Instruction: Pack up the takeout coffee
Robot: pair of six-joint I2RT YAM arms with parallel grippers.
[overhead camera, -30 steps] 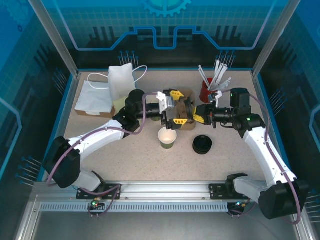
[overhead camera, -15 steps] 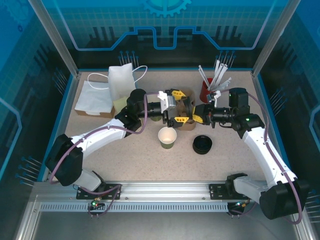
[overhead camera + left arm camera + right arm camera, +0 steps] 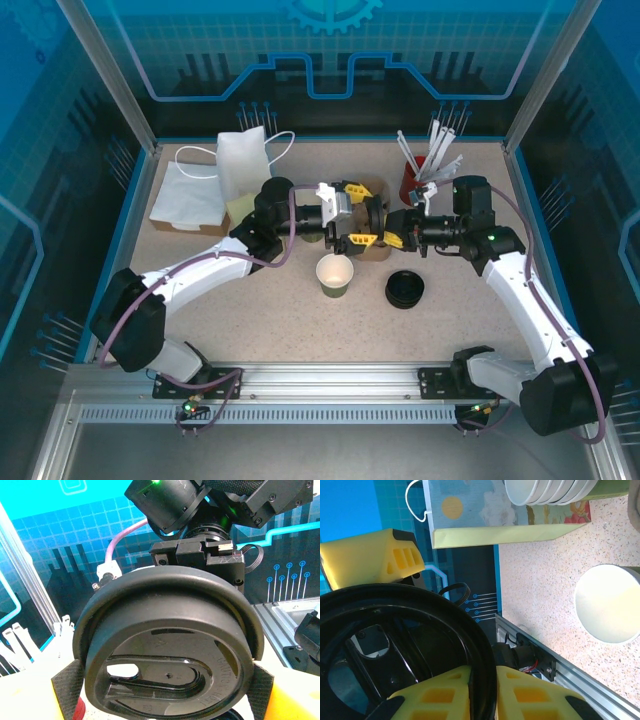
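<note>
A white paper bag [image 3: 243, 160] stands at the back left of the speckled table [image 3: 250, 320], with its handle looping to the right and a yellow-green edge at its base. Touching its left side, a flat white bag [image 3: 190, 195] lies over something brown. At the back right, a red cup [image 3: 410, 187] holds white straws [image 3: 437, 148] that fan upward. A brown carrier [image 3: 374, 186] sits between bag and cup, partly hidden. A metal rail [image 3: 330, 385] runs along the near edge.

A robot lab cell: a speckled table [image 3: 262, 322] fenced by aluminium posts [image 3: 106, 72], blue circuit-print panels [image 3: 200, 48] at 12 o'clock, a slotted mounting rail [image 3: 330, 382] at 6 o'clock
</note>
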